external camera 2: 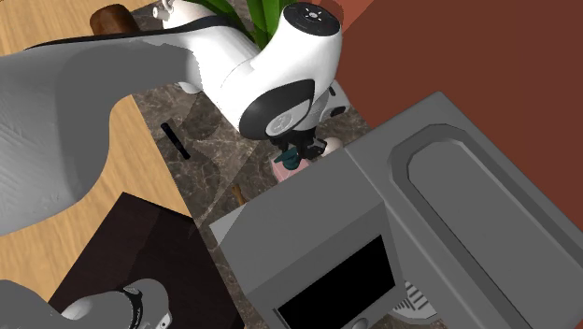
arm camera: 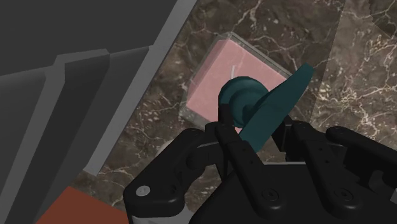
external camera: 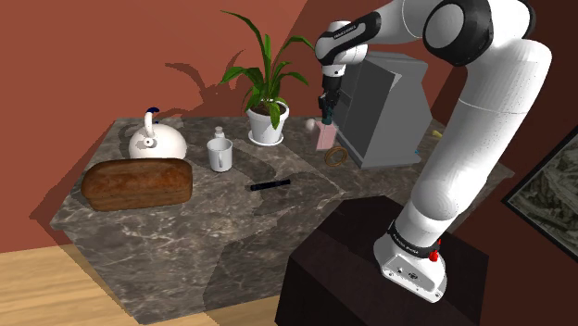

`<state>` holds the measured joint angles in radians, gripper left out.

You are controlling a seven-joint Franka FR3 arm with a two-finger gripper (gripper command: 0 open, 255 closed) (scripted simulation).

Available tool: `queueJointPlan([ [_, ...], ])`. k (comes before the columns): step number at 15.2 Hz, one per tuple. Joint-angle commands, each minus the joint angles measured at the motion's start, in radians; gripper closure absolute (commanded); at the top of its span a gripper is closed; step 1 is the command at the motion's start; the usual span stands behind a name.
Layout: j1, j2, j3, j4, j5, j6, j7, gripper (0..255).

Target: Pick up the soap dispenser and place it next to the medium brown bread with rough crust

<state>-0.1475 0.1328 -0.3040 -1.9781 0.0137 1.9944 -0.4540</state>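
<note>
We see the end effector (arm camera: pixel 253 125) closed on the teal pump head of the soap dispenser (arm camera: pixel 234 71), whose pink, clear-walled body hangs below the fingers (arm camera: pixel 223 119) over the dark marbled tabletop (external camera: pixel 232 236). We cannot tell whether its base touches the surface. In the shoulder view the soap dispenser (external camera: pixel 324 137) is just beside the grey appliance (external camera: pixel 389 111), near a small ring (external camera: pixel 335 156). The brown bread (external camera: pixel 137 182) lies well apart towards that view's left, with a white kettle (external camera: pixel 156 139) behind it, and a mug (external camera: pixel 219 155), a potted plant (external camera: pixel 267 120) and a black pen (external camera: pixel 269 184) between them.
</note>
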Motion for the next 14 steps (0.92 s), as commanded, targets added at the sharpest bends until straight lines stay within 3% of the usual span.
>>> queueJointPlan([
  [1, 0.0, 0.0, 0.0, 0.0, 0.0, 0.0, 0.0, 255],
  [5, 0.0, 0.0, 0.0, 0.0, 0.0, 0.0, 0.0, 255],
  [14, 0.003, -0.04, -0.001, 0.075, -0.013, -0.113, 0.007, 255],
])
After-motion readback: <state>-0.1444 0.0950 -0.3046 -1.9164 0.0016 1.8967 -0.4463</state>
